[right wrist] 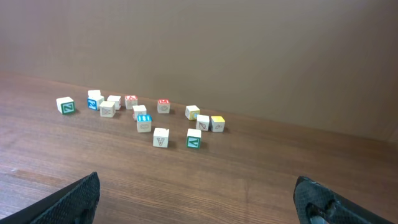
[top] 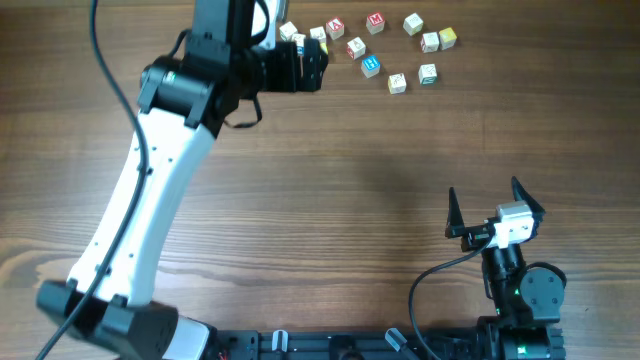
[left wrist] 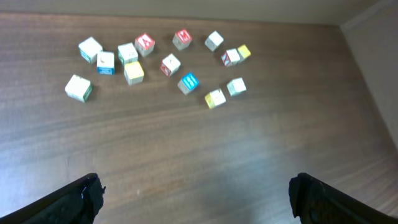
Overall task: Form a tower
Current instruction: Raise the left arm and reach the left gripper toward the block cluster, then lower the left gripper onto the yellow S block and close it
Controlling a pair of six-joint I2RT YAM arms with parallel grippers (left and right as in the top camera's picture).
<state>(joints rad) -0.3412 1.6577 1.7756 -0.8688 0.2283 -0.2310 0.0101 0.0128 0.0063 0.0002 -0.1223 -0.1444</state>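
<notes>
No tower shows in any view; the small pale wooden letter cubes all lie singly on the table. They form a loose cluster (top: 371,66) at the far edge, right of centre. In the left wrist view I see a blue-topped cube (left wrist: 188,83), a yellow cube (left wrist: 134,72) and a red-marked cube (left wrist: 144,43). The right wrist view shows a green-marked cube (right wrist: 193,138) nearest. My left gripper (top: 322,65) hovers at the cluster's left end, open and empty (left wrist: 196,186). My right gripper (top: 483,190) stands open and empty near the front right (right wrist: 198,180).
The brown wooden table (top: 330,200) carries nothing else. The left arm (top: 150,190) slants across its left half from the front edge. A black cable (top: 430,280) loops by the right arm's base. A wall (right wrist: 199,50) stands behind the cubes.
</notes>
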